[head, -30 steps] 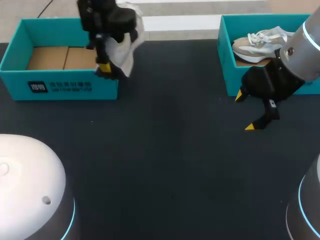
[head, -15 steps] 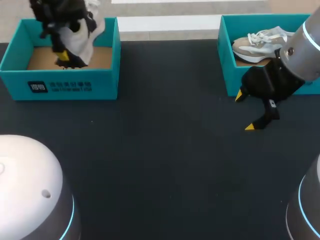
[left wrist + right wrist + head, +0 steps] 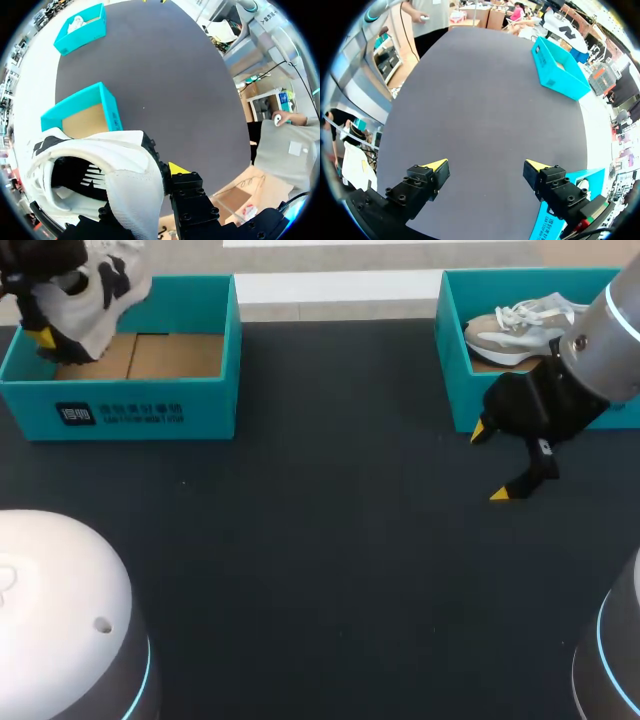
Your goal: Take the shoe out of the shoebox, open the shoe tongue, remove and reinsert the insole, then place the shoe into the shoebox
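The dark tabletop (image 3: 330,570) spreads wide across the head view; two teal boxes sit on it, well apart, the left shoebox (image 3: 150,412) at the far left and the right shoebox (image 3: 452,360) at the far right. Look at the left shoebox: brown cardboard floor (image 3: 150,355) bare, a dark printed logo on its front wall. The left arm (image 3: 45,255) comes in at the far left corner; the right arm (image 3: 605,340) reaches in from the right, grey and black, in front of the right shoebox's near wall.

And there's the white shoe (image 3: 95,295), up in the air over the left end of the left shoebox, clear of its floor; the left jaws are pinching it, one yellow tip (image 3: 45,337) showing under it. In the left wrist view the white shoe (image 3: 130,170) fills the space by the jaws, opening dark, black logo (image 3: 82,175) on its side, a yellow tip (image 3: 177,168) pressed to its outer face; the other finger is hidden behind the shoe; the left shoebox (image 3: 107,107) lies just ahead.

A beige shoe (image 3: 515,332) with white laces (image 3: 525,312) lies in the right shoebox. The right jaws are spread wide and hold nothing, just beside that box's near corner; both yellow fingertips (image 3: 436,165) hang above bare tabletop.
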